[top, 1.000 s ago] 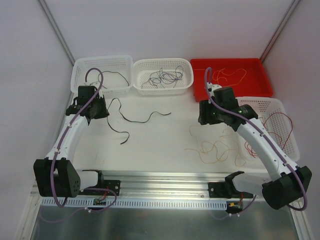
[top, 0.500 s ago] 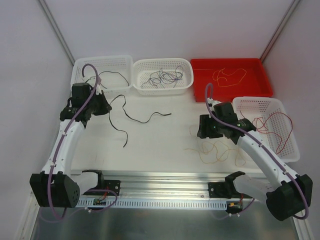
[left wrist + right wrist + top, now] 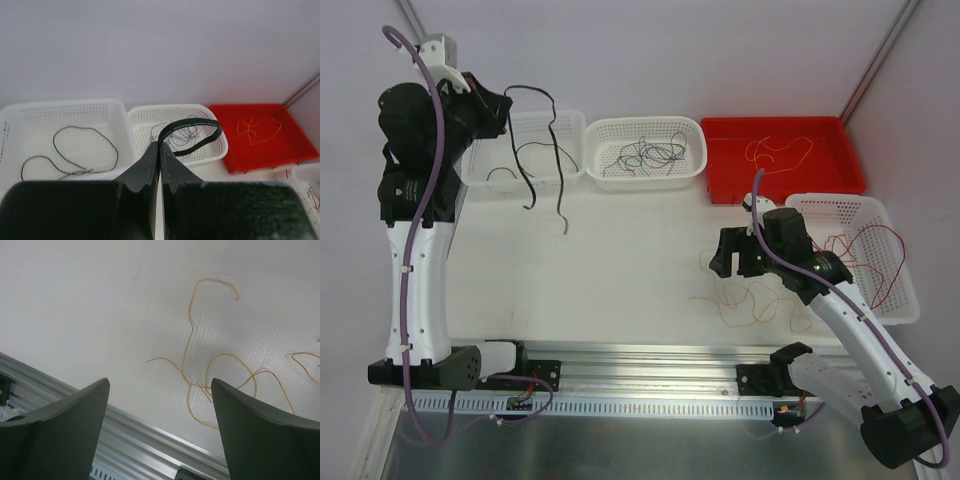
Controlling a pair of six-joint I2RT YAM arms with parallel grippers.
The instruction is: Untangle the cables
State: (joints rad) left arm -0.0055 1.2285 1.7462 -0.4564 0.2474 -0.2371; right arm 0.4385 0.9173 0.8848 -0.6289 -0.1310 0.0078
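Where the left arm stood raised, the left tool (image 3: 159, 146) was clamped shut on a black cable (image 3: 192, 120), whose ends dangled free. The right tool (image 3: 157, 385) gaped wide, held nothing, and hovered above orange cables (image 3: 186, 351) lying loose on the surface (image 3: 620, 290).

Orange cable (image 3: 190, 315) runs off right edge; black cable (image 3: 200, 120) held partway along btwn left jaws
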